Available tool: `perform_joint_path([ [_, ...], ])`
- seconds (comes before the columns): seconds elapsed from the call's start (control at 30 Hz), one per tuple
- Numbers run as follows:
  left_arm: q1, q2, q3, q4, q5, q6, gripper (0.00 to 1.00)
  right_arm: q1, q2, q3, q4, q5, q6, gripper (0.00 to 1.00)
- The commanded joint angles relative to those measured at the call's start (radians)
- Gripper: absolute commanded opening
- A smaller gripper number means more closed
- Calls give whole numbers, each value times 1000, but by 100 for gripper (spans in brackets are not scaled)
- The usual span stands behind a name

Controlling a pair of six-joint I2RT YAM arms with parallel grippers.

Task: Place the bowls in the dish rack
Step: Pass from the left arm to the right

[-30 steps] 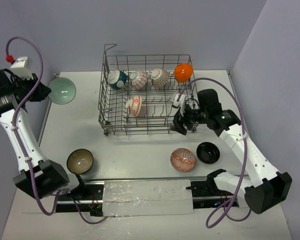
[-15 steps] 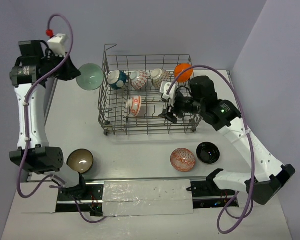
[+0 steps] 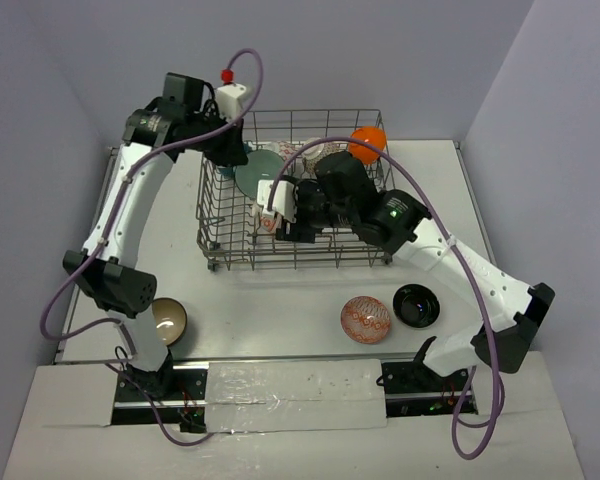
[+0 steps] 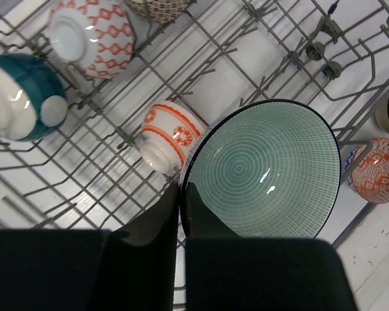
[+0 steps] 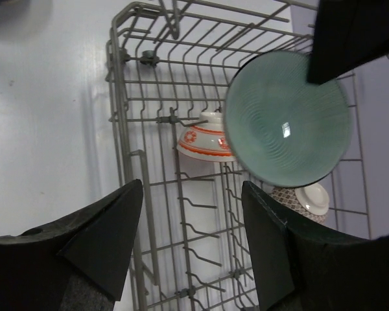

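My left gripper (image 3: 242, 160) is shut on the rim of a pale green bowl (image 3: 259, 173), which hangs tilted over the back left of the dish rack (image 3: 300, 265). In the left wrist view its fingers (image 4: 179, 188) pinch the bowl's edge (image 4: 266, 172). My right gripper (image 3: 288, 222) hovers open and empty over the rack's middle (image 5: 192, 188), just in front of the green bowl (image 5: 286, 116). In the rack lie a teal bowl (image 4: 16, 97), a red-patterned bowl (image 4: 91, 29), an orange-patterned white bowl (image 4: 168, 133), a grey-patterned bowl (image 5: 298, 197) and an orange bowl (image 3: 367, 143).
Three bowls stand on the table in front of the rack: a brown bowl (image 3: 166, 320) at the left, a red-patterned bowl (image 3: 366, 319) and a black bowl (image 3: 417, 305) at the right. The rack's raised loop (image 3: 220, 95) sticks up at its back left corner.
My left arm has swung from the table's left side to above the rack, carrying the green bowl. My right gripper has moved left over the rack's middle, still open.
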Motion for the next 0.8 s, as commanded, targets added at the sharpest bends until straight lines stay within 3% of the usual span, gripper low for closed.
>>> perform_joint_path([
  [0.0,-56,32,78,-5,-22,28,0,0,-2,85,15,59,-21,70],
  [0.2,-116,44,90,12,-18,32,0,0,9,88,2,56,-18,70],
  [0.77,-127,-31,29,30,-19,40,0,1,81,36,-6,15,-8,68],
])
